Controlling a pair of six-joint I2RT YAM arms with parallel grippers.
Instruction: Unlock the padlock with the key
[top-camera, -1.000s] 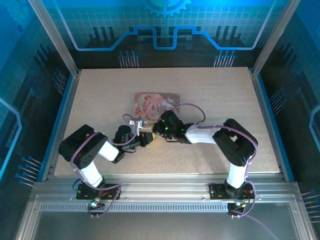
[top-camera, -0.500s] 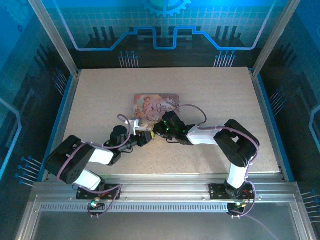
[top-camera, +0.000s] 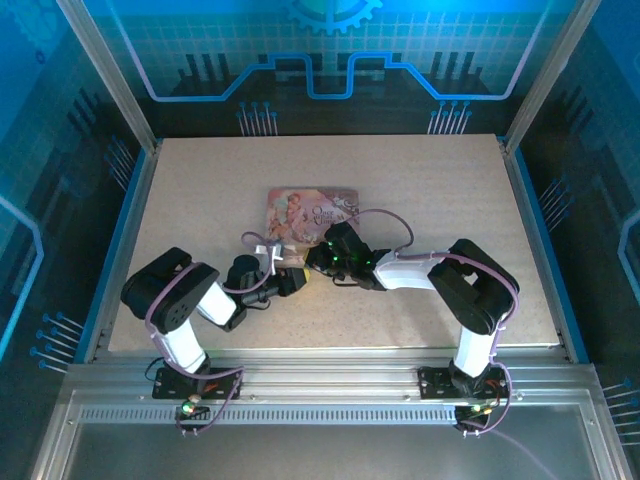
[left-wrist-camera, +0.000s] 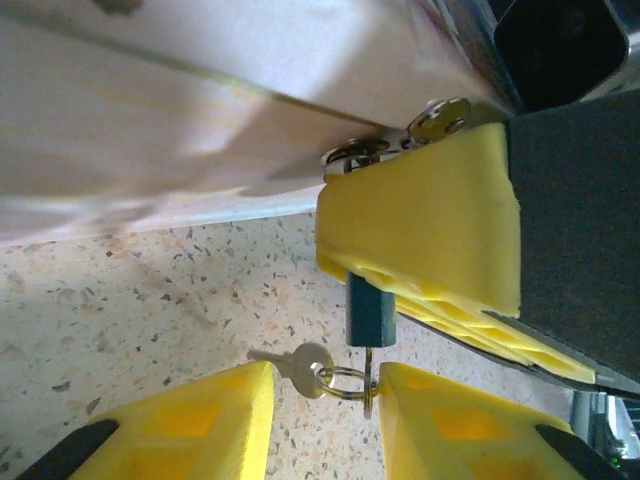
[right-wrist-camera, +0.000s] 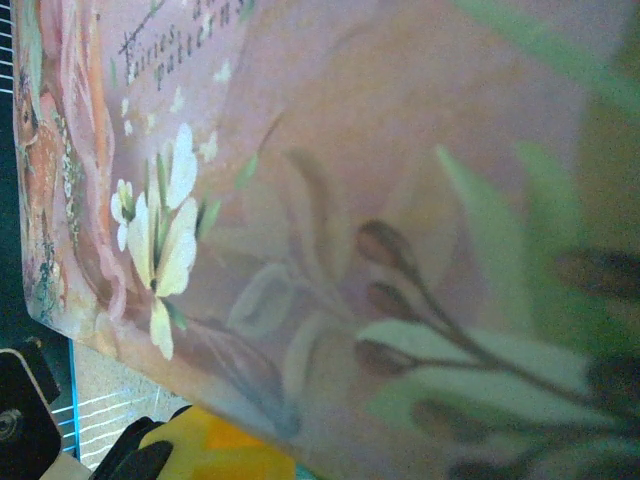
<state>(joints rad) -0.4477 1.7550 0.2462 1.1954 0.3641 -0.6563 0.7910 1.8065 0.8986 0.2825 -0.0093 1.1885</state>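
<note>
Both grippers meet just in front of the tin (top-camera: 312, 208). The right gripper (left-wrist-camera: 400, 285) clamps the padlock (left-wrist-camera: 371, 312), which pokes out below its yellow pads. The left gripper (left-wrist-camera: 325, 405) stands partly open, with the key (left-wrist-camera: 293, 364) on its ring hanging from the padlock's shackle between the fingers.

A speckled beige bench (top-camera: 440, 200) spreads all around the left tool (top-camera: 296, 276). Far beyond it and out to both sides glow blue translucent walls (top-camera: 330, 50) with grid and circuit patterns, framed by slanting aluminium posts (top-camera: 112, 75).
</note>
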